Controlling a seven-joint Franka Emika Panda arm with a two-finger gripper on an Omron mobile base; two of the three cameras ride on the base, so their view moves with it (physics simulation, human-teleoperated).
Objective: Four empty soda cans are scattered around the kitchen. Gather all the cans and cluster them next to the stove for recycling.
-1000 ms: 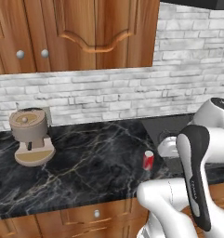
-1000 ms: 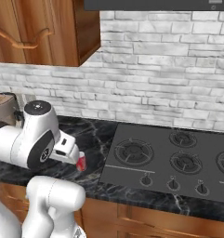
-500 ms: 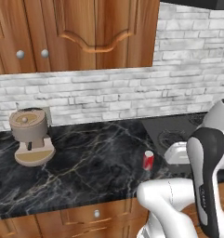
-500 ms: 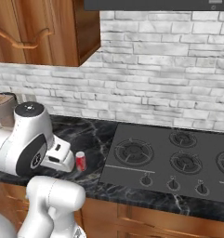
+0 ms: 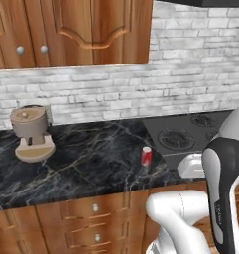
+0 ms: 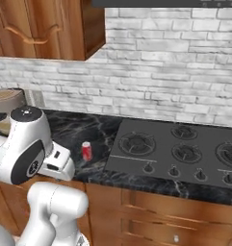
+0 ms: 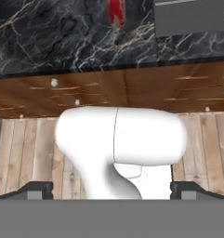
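One soda can [image 5: 146, 156] upright on the black marble counter [image 5: 91, 163], just beside the stove [image 5: 190, 131], off its near-left corner; apart from the cooktop edge, not on it. Same can in right base view [image 6: 86, 151], at 9 o'clock from the front-left burner [image 6: 136, 142], close to the counter's front edge. In hand view, can [image 7: 115, 11] at 12 o'clock, cut by the top frame edge, with the stove corner [image 7: 192, 16] at 1 o'clock.

Gripper [image 7: 111, 188] well clear of the can, out past the counter front, looking down over the wood drawer fronts [image 7: 132, 93] and plank floor [image 7: 20, 153]. Jaws spread wide, fingertips [image 7: 36, 188] at 7 and 5 o'clock of the hand view, nothing between them. Not touching anything.

Beige coffee machine [image 5: 32, 134] at the far left of the counter against the brick wall [image 5: 141, 94], well apart from the can; at 10 o'clock from it in left base view. Also partly seen behind the arm in right base view [image 6: 9, 98]. Brown wall cabinets [image 5: 66, 30] above.
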